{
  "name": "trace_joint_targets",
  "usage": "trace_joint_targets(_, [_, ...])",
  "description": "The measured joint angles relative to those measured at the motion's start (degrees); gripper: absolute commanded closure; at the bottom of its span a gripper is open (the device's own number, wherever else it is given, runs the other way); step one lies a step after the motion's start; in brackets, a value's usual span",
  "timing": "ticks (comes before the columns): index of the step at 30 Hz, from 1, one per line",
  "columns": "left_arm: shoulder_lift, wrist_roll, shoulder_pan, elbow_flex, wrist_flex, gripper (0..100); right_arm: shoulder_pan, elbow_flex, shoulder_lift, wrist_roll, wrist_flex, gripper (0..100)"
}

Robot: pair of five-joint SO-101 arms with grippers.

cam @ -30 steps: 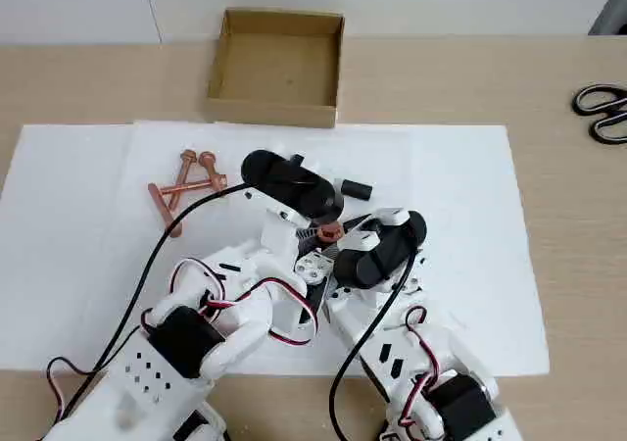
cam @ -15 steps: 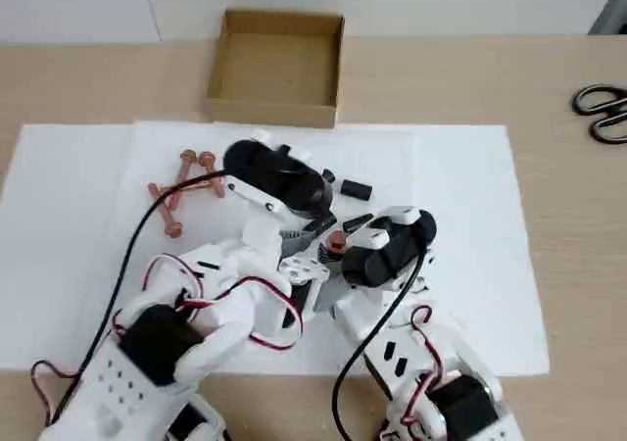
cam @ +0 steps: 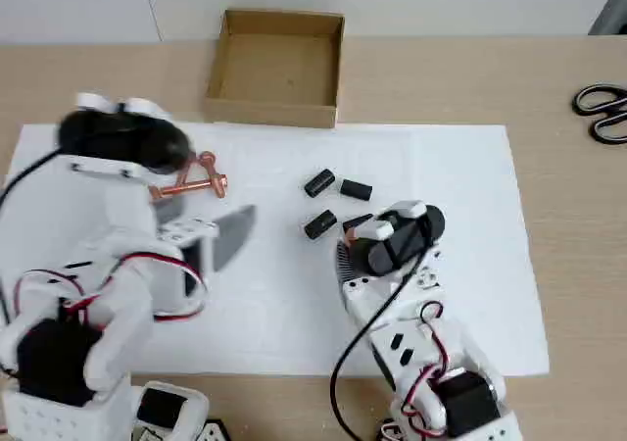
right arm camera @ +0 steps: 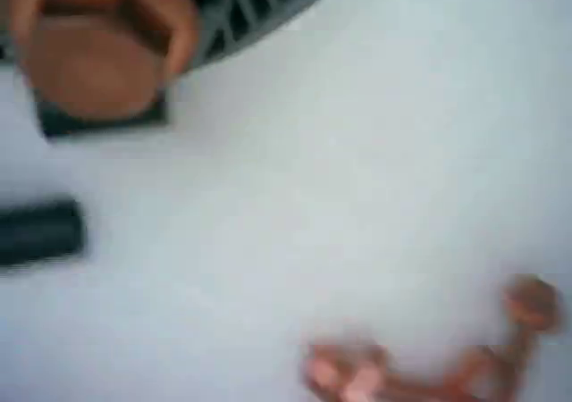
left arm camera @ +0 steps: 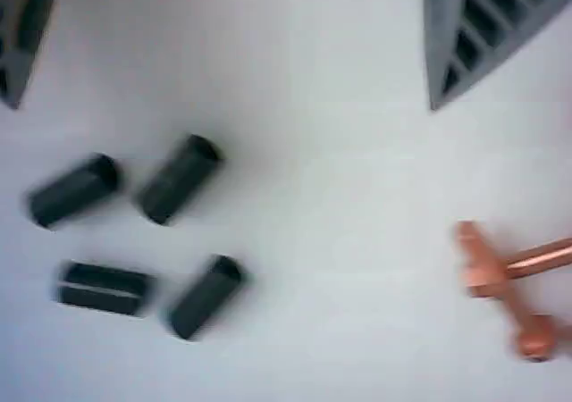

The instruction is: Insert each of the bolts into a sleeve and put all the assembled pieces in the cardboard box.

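My right gripper [cam: 345, 233] [right arm camera: 98, 71] is shut on a copper bolt [right arm camera: 94, 54], whose round head shows between its jaws; a dark piece sits just under the head, and I cannot tell if it is a sleeve. My left gripper [cam: 211, 237] [left arm camera: 223, 105] hangs open and empty over the white paper, left of centre. Several black sleeves [cam: 320, 223] [left arm camera: 179, 177] lie loose between the two arms. Loose copper bolts [cam: 196, 178] [left arm camera: 509, 277] [right arm camera: 429, 366] lie crossed on the paper beside the left arm. The cardboard box [cam: 269, 113] stands open at the back.
White paper [cam: 460, 167] covers the middle of the wooden table. Scissors [cam: 602, 113] lie at the far right edge. The left arm's body partly hides the bolt pile.
The left arm has swung away to the left from the right gripper and its jaws have opened. The black sleeves it covered are now in sight. The right gripper still grips the bolt.
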Motion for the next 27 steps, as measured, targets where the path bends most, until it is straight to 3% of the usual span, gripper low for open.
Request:
trace_joint_targets(4, [0.0,-0.18,-6.07,0.0,0.0,72,6.59,-3.52,8.7,0.79,0.09,99.5])
trace_joint_targets(8, [0.0,-0.18,-9.14,0.0,0.0,72,9.05,-16.35,21.1,1.23,0.09,99.5])
trace_joint_targets(20, [0.0,-0.26,-9.76,3.43,0.0,72,11.69,-60.84,73.85,1.32,-0.26,99.5])
trace_joint_targets(27, [0.0,-0.26,-9.76,7.03,0.0,72,12.66,-88.0,101.54,1.32,-7.38,99.5])
